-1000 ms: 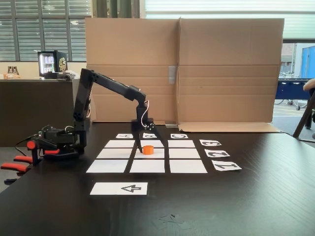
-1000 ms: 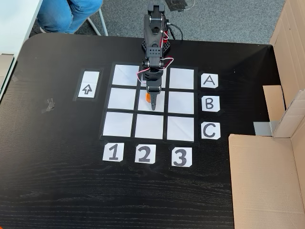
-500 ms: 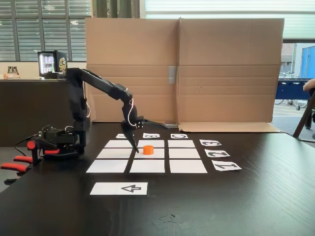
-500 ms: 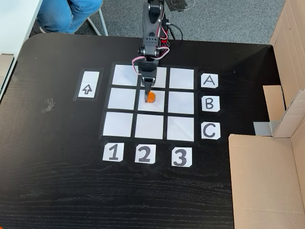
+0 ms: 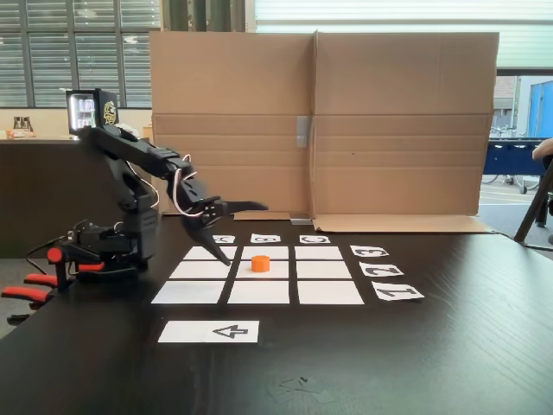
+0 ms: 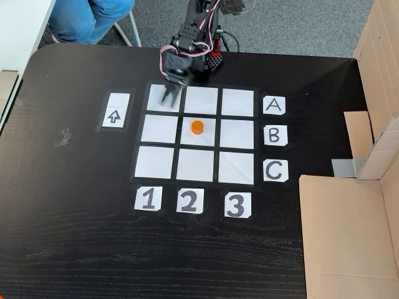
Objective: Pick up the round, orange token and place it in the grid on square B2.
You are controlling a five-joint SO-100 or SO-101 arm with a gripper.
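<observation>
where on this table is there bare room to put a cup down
The widest bare stretch is the dark table below the number cards. More lies between the letter cards and the cardboard. Crowded: the grid, with the token on the centre square and the gripper over its top-left corner.

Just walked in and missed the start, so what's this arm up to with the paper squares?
A small black robot arm is working over a 3x3 grid of white paper squares on a dark table. The orange token sits on square B2, the centre cell, with nothing gripping it. The claw is open and empty, raised over the corner cell in row A, column 1, apart from the token. The placement looks done.
</observation>
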